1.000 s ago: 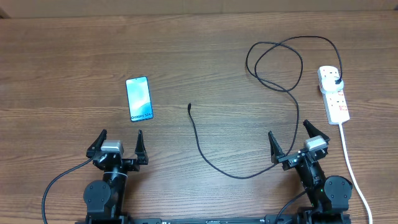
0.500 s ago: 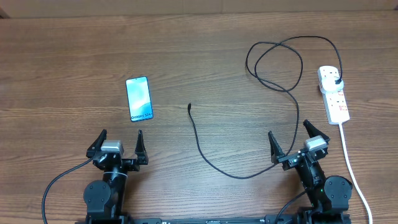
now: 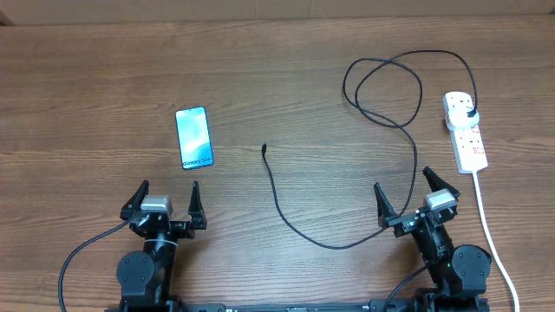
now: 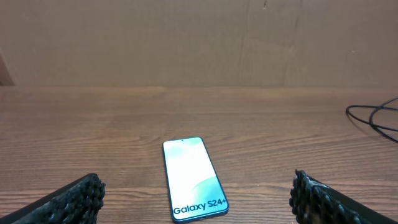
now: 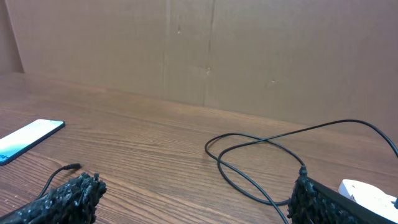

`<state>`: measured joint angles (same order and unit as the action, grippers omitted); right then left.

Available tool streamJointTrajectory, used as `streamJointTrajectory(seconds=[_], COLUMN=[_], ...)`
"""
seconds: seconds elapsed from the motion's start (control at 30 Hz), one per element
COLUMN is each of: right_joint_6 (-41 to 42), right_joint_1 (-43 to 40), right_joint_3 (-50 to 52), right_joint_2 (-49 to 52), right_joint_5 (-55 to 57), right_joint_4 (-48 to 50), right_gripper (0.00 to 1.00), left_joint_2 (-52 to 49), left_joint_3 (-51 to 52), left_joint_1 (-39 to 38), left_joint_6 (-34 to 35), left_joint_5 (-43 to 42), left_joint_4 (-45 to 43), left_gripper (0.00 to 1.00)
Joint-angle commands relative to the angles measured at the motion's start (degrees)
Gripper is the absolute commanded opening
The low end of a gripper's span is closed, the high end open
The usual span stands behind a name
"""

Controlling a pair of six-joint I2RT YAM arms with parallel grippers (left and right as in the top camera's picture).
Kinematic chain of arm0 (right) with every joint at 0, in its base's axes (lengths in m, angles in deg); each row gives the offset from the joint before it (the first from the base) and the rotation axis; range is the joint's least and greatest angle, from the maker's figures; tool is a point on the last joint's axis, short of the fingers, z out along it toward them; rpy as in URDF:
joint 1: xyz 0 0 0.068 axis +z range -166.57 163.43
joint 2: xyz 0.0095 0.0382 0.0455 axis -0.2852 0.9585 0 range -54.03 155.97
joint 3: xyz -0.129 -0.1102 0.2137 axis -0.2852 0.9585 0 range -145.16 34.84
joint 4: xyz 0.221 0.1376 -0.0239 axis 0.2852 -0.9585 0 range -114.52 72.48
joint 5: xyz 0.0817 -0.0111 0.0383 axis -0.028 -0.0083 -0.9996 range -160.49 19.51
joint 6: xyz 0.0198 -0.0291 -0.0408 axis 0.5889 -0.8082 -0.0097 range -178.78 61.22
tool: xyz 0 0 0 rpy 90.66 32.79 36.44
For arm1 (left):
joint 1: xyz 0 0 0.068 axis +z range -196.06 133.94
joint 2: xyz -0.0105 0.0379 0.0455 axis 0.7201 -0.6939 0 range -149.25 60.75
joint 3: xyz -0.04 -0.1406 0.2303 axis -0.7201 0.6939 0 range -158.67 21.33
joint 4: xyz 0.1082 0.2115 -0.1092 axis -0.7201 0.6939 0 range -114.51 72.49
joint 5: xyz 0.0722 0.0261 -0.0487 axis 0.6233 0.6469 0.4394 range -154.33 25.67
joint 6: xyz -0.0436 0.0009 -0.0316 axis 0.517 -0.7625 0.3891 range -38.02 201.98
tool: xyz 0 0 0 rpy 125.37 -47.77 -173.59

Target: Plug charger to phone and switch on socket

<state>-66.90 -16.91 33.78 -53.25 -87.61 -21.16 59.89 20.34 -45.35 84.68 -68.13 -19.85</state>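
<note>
The phone [image 3: 194, 137] lies flat on the wooden table, its light-blue screen up; it also shows in the left wrist view [image 4: 193, 177] and at the left edge of the right wrist view [image 5: 28, 140]. The charger cable [image 3: 286, 212] runs from its loose connector tip [image 3: 264, 147] across the table and loops at the back right up to a black plug [image 3: 469, 113] seated in the white socket strip [image 3: 465, 131]. My left gripper [image 3: 164, 195] stands open just in front of the phone. My right gripper [image 3: 404, 191] stands open, the cable [image 5: 249, 180] passing between its fingers on the table.
The socket's white cord [image 3: 492, 234] trails toward the front right edge, beside my right arm. A brown cardboard wall [image 4: 199, 43] stands behind the table. Bare wood lies between the phone and the cable tip.
</note>
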Motion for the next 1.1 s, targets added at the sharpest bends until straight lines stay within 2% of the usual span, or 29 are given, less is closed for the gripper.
streamJointTrajectory(seconds=[0.0, 1.07], right_joint_6=[0.4, 0.3], right_joint_1=[0.4, 0.4], right_joint_3=[0.6, 0.6], right_joint_2=[-0.6, -0.6], right_joint_5=[0.6, 0.6], right_joint_4=[0.3, 0.3], right_gripper=[1.0, 1.0], left_joint_2=[0.6, 0.6], left_joint_3=[0.6, 0.6], left_joint_1=[-0.5, -0.4], left_joint_6=[-1.4, -1.0], left_joint_5=[0.8, -0.2], left_joint_4=[-0.2, -0.4], left_gripper=[1.0, 1.0])
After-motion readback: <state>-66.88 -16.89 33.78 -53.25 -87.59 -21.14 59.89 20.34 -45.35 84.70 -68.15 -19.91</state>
